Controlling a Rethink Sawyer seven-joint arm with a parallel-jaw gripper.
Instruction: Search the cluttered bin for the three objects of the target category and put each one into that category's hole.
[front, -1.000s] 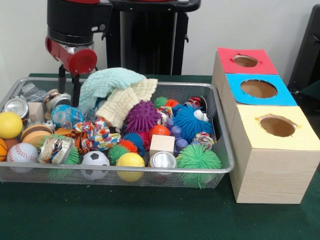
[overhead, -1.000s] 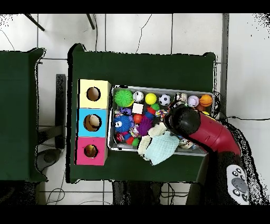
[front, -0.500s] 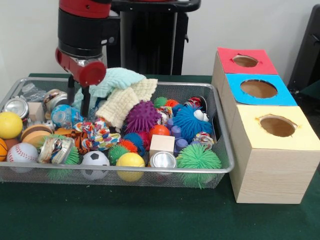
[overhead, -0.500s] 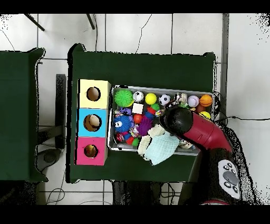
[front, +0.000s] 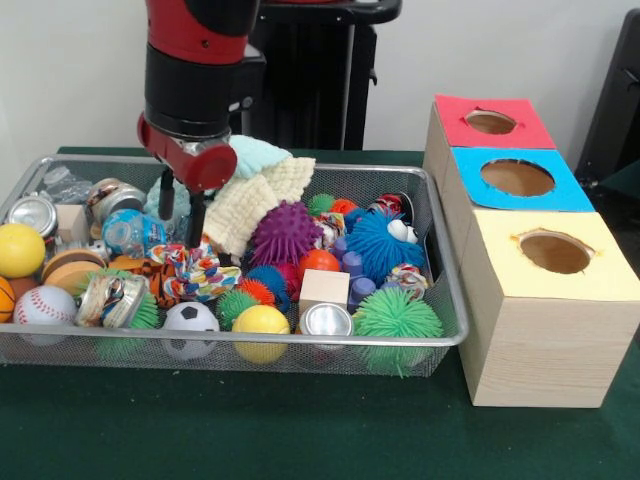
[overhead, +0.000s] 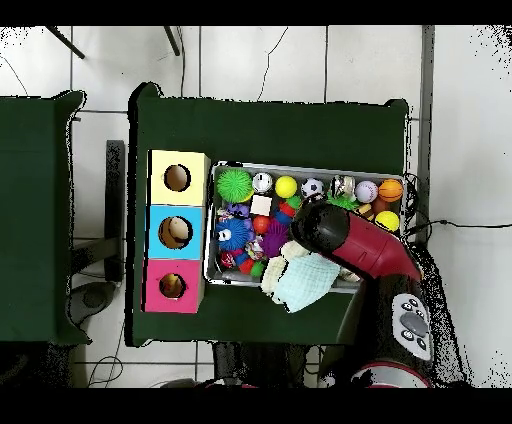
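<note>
A wire mesh bin (front: 300, 343) holds a jumble of toys: spiky balls in purple (front: 285, 232), blue (front: 378, 245) and green (front: 397, 316), a soccer ball (front: 190, 322), a baseball (front: 43, 303), a yellow ball (front: 260, 322), tins, rope toys and a wooden block (front: 324, 287). A mint cloth (front: 255, 155) and a cream cloth (front: 255, 200) lie heaped at the back. My gripper (front: 181, 222) hangs open just left of the cloths, over a striped rope toy (front: 190, 270), holding nothing. In the overhead view the red arm (overhead: 330, 232) hides the gripper.
Right of the bin stand three wooden boxes with a round hole in each top: red (front: 455, 125), blue (front: 475, 190) and yellow (front: 600, 275). In the overhead view they line the bin's left side, yellow (overhead: 178, 160) farthest from the base.
In the front view the arm has moved slightly right and down, beside the cloths. The fingers stay apart.
</note>
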